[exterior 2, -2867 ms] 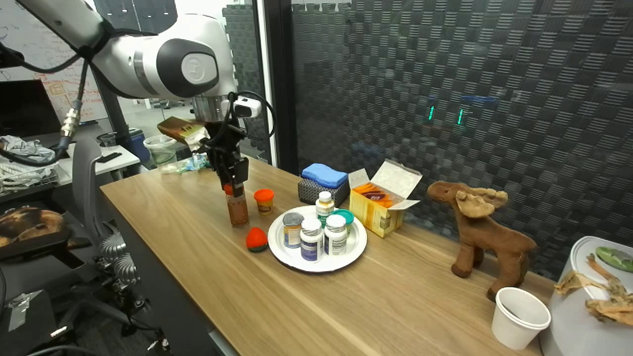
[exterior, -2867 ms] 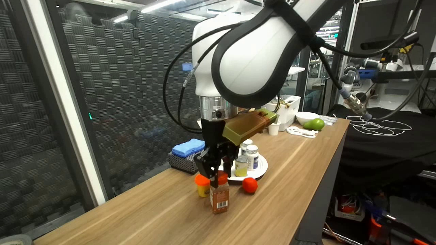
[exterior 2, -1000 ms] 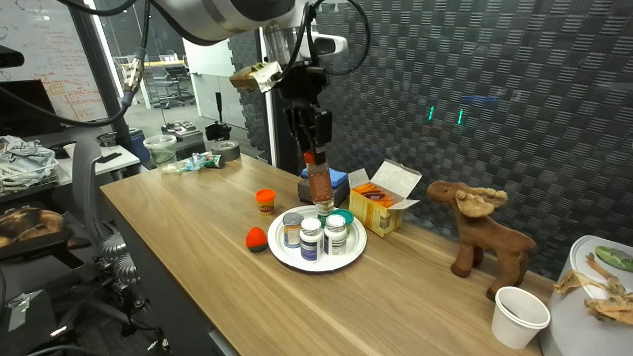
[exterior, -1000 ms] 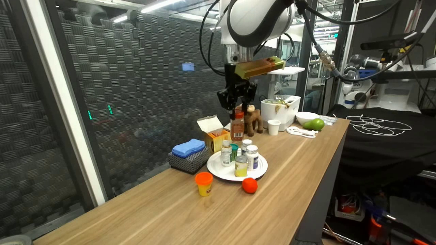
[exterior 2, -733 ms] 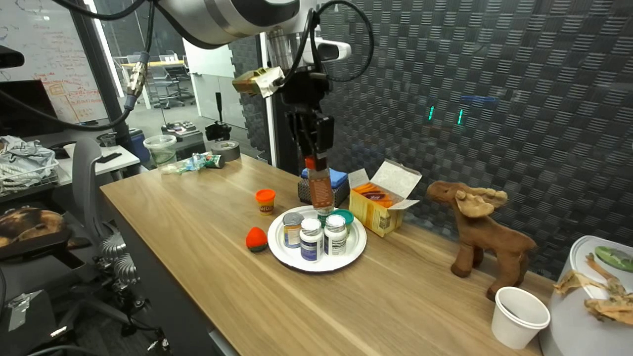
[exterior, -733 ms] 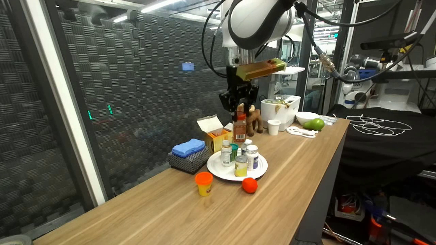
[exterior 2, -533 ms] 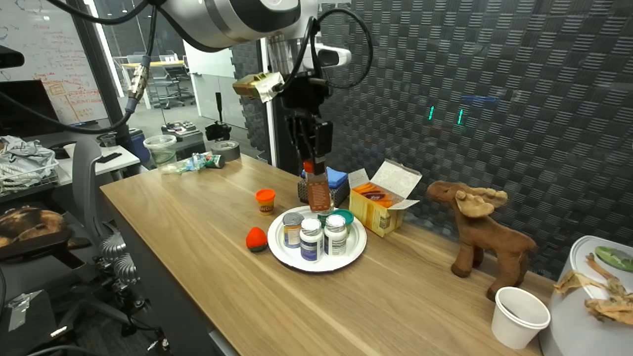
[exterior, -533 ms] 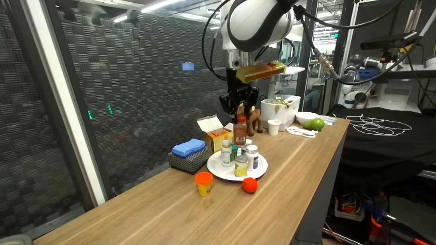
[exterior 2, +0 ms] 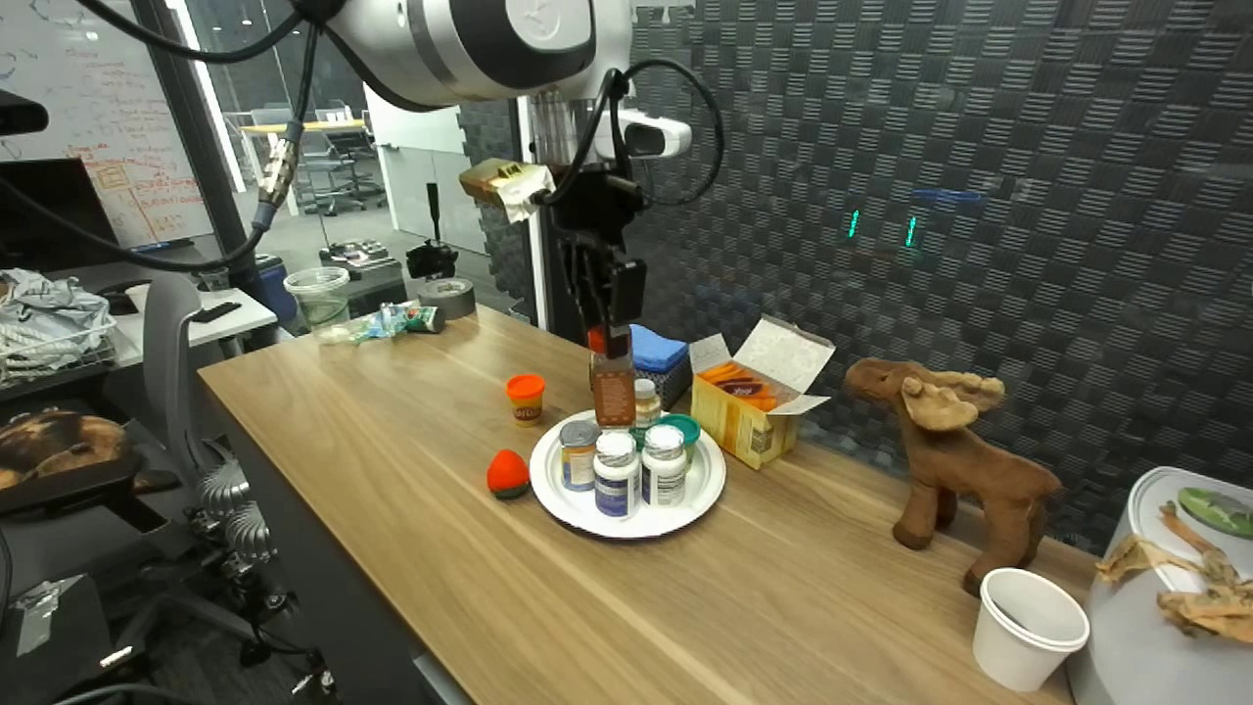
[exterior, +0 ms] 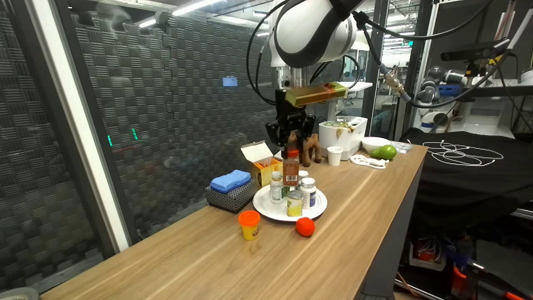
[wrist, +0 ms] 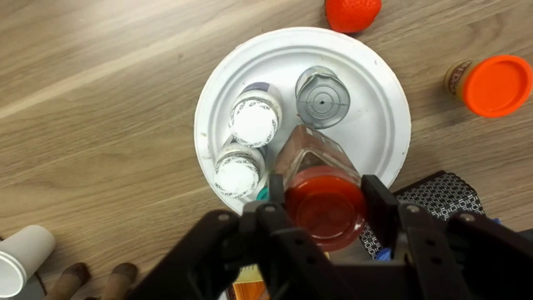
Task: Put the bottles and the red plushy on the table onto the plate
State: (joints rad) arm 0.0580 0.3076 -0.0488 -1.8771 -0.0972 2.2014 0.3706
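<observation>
My gripper is shut on the red cap of the brown bottle, one finger on either side. This bottle hangs upright above the white plate, its base among the tops of the bottles there. The plate bears two white bottles, a grey-topped one, a pale slim one and a green-capped jar. That jar is mostly covered by the held bottle in the wrist view. On the table, just off the plate's rim, lies the red plushy. An orange-lidded yellow tub stands nearby.
Behind the plate are a patterned black box with a blue cloth and an opened yellow box. Farther along stand a brown plush moose and white cups. A dark padded wall borders the back.
The brown bottle has left the table beside the tub and travelled, held in my gripper, to above the plate. Over the last second it has come lower. The plushy and tub have not moved.
</observation>
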